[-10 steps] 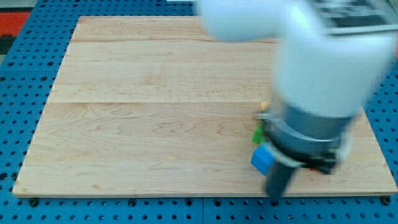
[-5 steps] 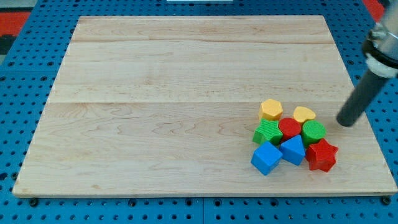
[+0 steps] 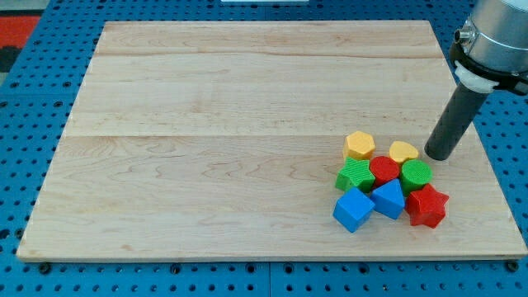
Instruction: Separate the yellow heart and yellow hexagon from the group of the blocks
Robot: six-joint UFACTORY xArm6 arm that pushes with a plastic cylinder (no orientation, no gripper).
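Observation:
The blocks lie packed together at the board's lower right. The yellow hexagon (image 3: 360,145) is at the group's top left. The yellow heart (image 3: 403,151) is at its top right, touching the red block (image 3: 384,169) and the green round block (image 3: 416,174). A green star-like block (image 3: 355,176), a blue cube (image 3: 354,209), a blue triangular block (image 3: 388,199) and a red star (image 3: 426,205) make up the lower part. My tip (image 3: 438,154) rests on the board just to the right of the yellow heart, a small gap apart.
The wooden board (image 3: 206,148) lies on a blue pegboard table (image 3: 25,124). The board's right edge is close to the right of my tip. The arm's grey body (image 3: 495,37) is at the view's top right.
The arm has swung off the blocks, uncovering them. In the last half second my tip moved left and slightly up, closer to the yellow heart. The blocks have not moved.

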